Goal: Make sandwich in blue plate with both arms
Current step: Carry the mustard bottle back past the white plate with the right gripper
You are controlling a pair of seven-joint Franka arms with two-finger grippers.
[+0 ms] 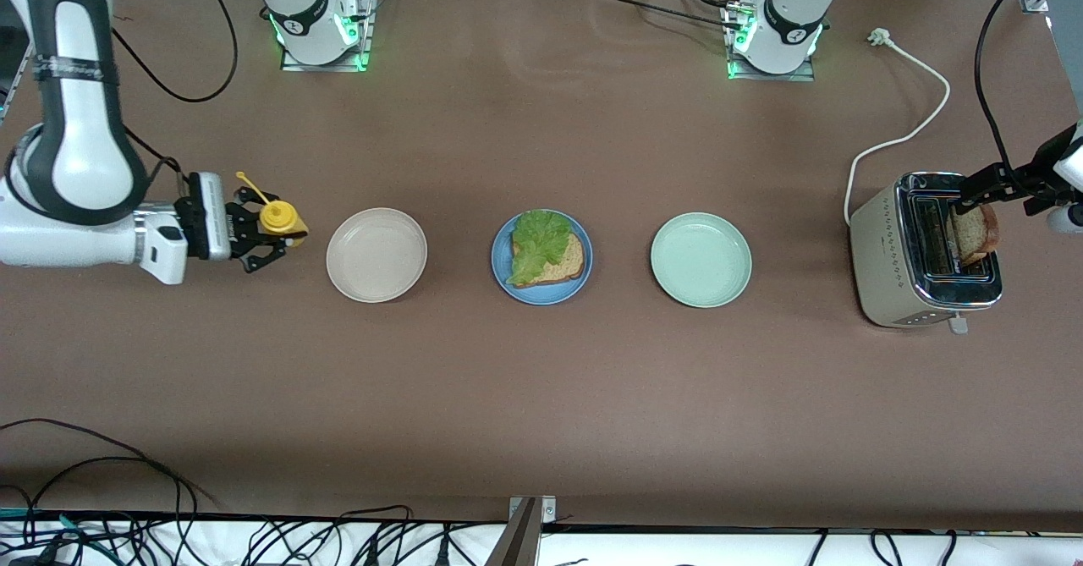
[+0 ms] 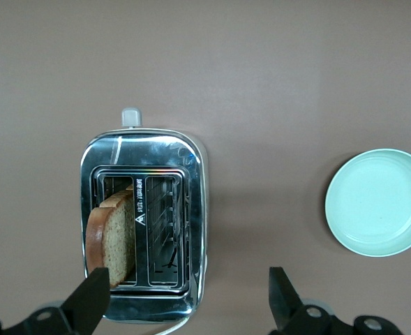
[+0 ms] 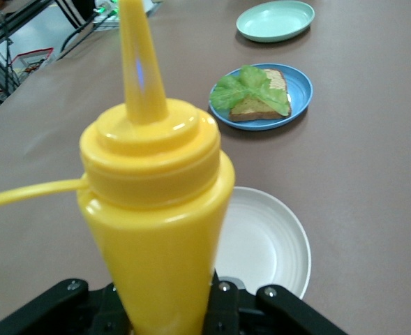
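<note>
From my station I see the blue plate (image 1: pixel 541 293) at the middle of the table, between a beige plate (image 1: pixel 376 255) toward the right arm's end and a pale mint-green plate (image 1: pixel 700 260) toward the left arm's end. On the blue plate lies one brown bread slice (image 1: pixel 568 261) with a ruffled green lettuce leaf (image 1: pixel 538 240) spread over most of it — the leaf covers the half of the slice nearer the beige plate. In the right wrist view the same stack shows, lettuce on top of the slice.

My right gripper (image 1: pixel 275 240) is just beside the beige plate, toward the right arm's end, its fingers pinching a yellow squeeze bottle (image 1: pixel 279 217). In the right wrist view the bottle (image 3: pixel 156 216) fills the picture with its nozzle up, clamped at its lower body, with the beige plate (image 3: pixel 275 244) near it.

My left gripper (image 1: pixel 973 202) hangs over the toaster (image 1: pixel 897 253) at the left arm's end of the table. The second bread slice (image 1: pixel 977 232) stands in a toaster slot, sticking up out of it. In the left wrist view my two fingers (image 2: pixel 90 296) are spread wide, one beside the slice (image 2: pixel 114 237) and the other clear of the toaster's side — nothing is between them that they grip.
</note>
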